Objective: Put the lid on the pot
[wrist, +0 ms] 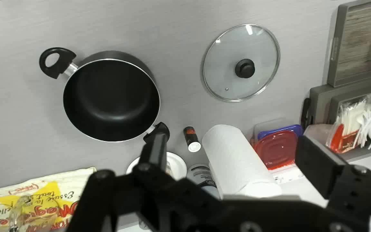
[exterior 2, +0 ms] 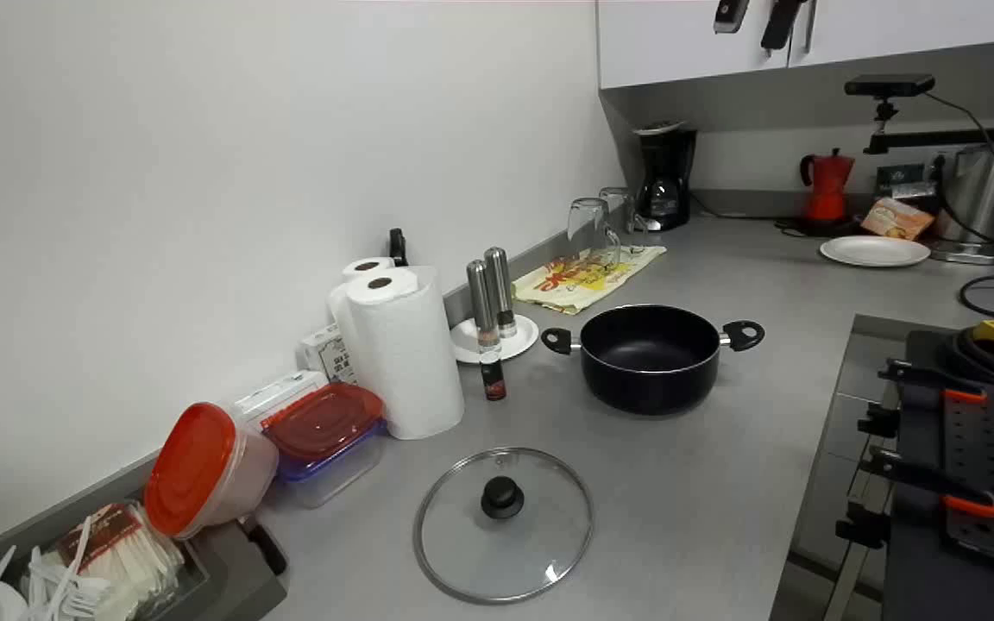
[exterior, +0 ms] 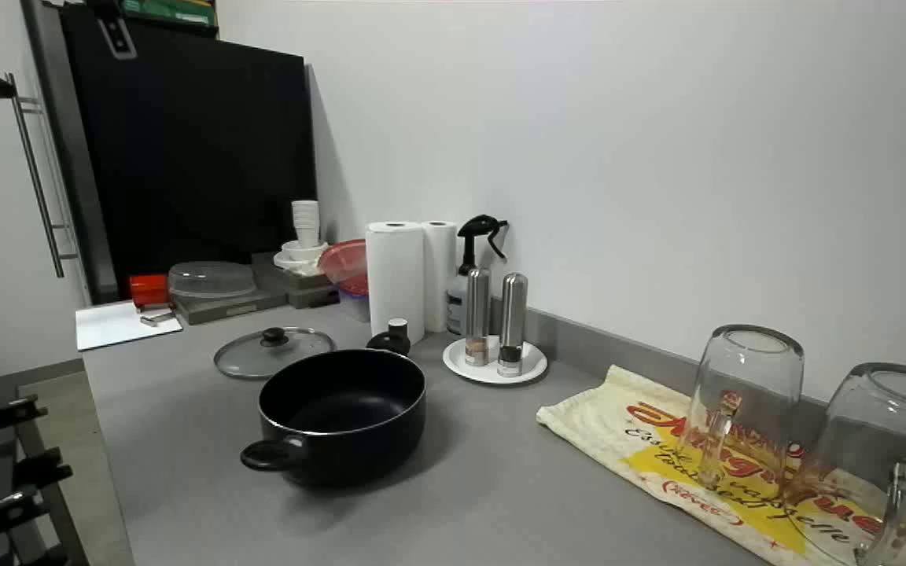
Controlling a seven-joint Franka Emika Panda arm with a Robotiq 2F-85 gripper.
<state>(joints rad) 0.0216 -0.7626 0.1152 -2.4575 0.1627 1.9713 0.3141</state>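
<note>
Wrist view: pot [wrist: 111, 100] uncovered, dark inner base visible; gripper [wrist: 232, 146], jaws spread wide; lid [wrist: 242, 64] flat on counter [wrist: 179, 25], right of pot, apart; farther right of pot, grey tray [wrist: 335, 101] holding white plastic cutlery [wrist: 354, 116].

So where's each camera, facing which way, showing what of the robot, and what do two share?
Exterior view: near the glasses, facing over the pot; part of the jaws, top left.
Exterior view: near the lid, facing pot and coffee maker; jaws' tips at top.
Wrist view: overhead, looking down on pot and lid; open jaws, bottom.
Both exterior views share glasses, pot and lid, from roughly opposite ends.
</note>
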